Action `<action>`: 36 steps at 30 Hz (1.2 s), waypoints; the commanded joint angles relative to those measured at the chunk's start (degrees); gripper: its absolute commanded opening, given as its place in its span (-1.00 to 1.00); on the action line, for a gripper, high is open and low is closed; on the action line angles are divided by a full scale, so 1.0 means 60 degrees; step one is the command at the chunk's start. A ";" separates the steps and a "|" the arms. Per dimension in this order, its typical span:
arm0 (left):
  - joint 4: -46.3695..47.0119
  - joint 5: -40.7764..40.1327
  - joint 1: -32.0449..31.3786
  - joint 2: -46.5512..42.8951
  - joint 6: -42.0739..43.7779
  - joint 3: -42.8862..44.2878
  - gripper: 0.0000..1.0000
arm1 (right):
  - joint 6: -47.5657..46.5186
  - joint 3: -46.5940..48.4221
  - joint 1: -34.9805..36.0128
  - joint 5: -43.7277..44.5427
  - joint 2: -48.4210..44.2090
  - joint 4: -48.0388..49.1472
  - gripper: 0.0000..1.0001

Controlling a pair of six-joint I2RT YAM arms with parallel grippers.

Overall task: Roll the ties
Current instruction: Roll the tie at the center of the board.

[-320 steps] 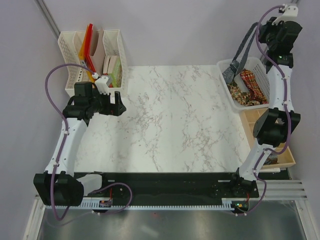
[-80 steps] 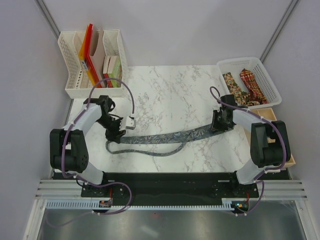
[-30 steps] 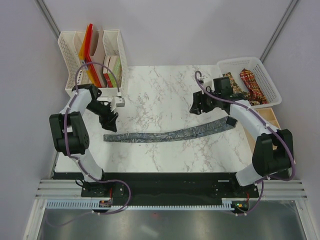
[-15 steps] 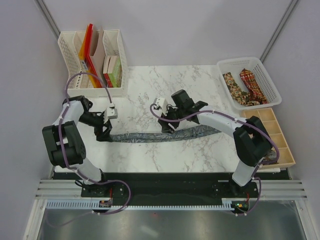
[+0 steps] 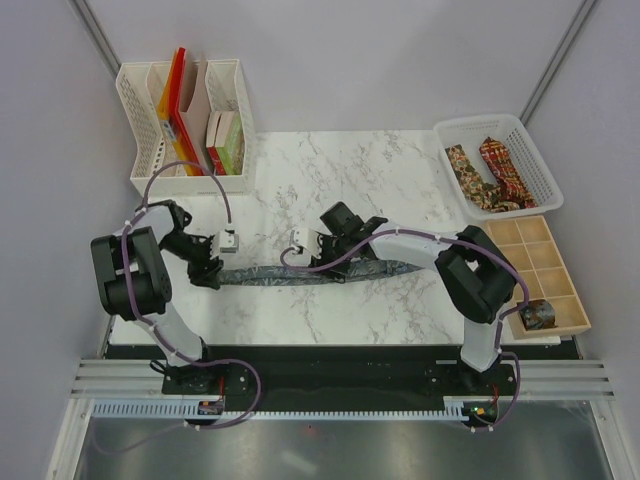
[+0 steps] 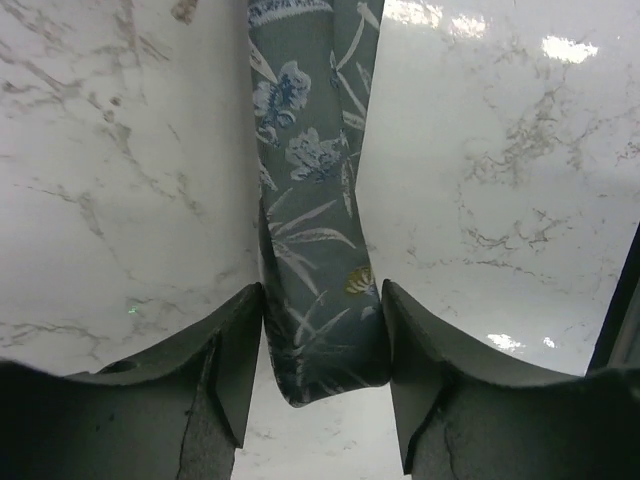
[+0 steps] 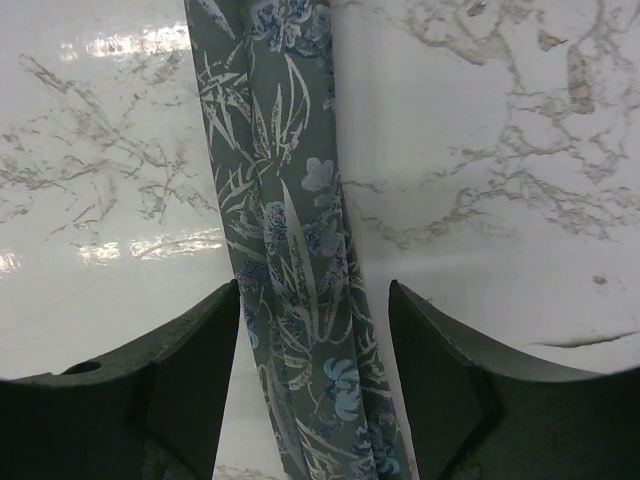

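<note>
Both pincers have closed in on the grey-green tie point(image 5: 270, 274) over the last half second. Left pincer point(image 6: 322, 310) sits at the narrow end, right pincer point(image 7: 313, 310) at mid-length. Tie lies flat, stretched along the surface point(image 5: 340, 180). Both pincers stand apart, straddling the strip; neither clamps it. Fabric looks light, thin, limp and probably slick, so it would likely buckle if pushed. Best hold, by judgement: pinch the narrow tip through its thickness and pin mid-length. Two more ties point(image 5: 490, 170) lie in the basket point(image 5: 478, 120).
</note>
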 commanded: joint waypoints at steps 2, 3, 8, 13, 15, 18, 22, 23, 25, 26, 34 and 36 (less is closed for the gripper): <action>-0.0622 -0.0607 0.0390 0.0223 0.0549 0.0116 -0.05 | -0.0593 0.0408 0.0140 0.0490 0.0294 -0.0083 0.37; -0.0681 -0.0549 0.0479 0.0179 0.0447 0.0115 -0.07 | -0.0579 0.0423 0.0169 0.0563 0.0309 -0.0068 0.37; -0.0564 -0.0329 0.0903 0.0120 -0.0081 0.0086 -0.22 | -0.0681 0.0175 0.0169 0.0856 -0.0159 -0.0097 0.44; -0.0403 0.0139 0.0963 -0.0143 -0.0009 -0.0060 -0.10 | -0.1354 -0.0294 0.0154 0.0755 -0.0614 -0.0478 0.50; -0.0374 0.0388 0.0963 -0.0144 -0.0038 0.0056 -0.09 | -0.1312 -0.0178 0.0154 0.0623 -0.0454 -0.0522 0.46; -0.0271 0.0288 0.0963 -0.0114 0.0050 0.0174 -0.09 | -0.0917 0.0421 0.0169 0.0535 0.0393 -0.0595 0.26; -0.0402 0.0140 0.0992 -0.0231 0.0299 0.0247 0.10 | -0.0507 0.1038 0.0155 0.0286 0.0865 -0.0552 0.13; -0.0533 0.0155 0.1021 -0.0275 0.0314 0.0262 0.11 | -0.0114 0.1198 0.0169 0.0315 0.0924 -0.0494 0.07; -0.0622 0.0170 0.1065 -0.0349 0.0372 0.0291 0.13 | 0.0138 0.1345 0.0198 0.0431 0.1085 -0.0464 0.00; -0.0637 0.0155 0.1152 -0.0363 0.0401 0.0291 0.16 | 0.0284 0.1375 0.0198 0.0476 0.1114 -0.0406 -0.03; -0.1032 -0.0035 0.1899 -0.0202 0.0870 0.0745 0.39 | 0.0622 0.0864 0.0213 0.0696 0.0852 -0.0303 -0.08; -0.1004 -0.0036 0.1929 -0.0319 0.0988 0.0628 0.39 | 0.0666 0.0804 0.0228 0.0535 0.0734 -0.0288 -0.03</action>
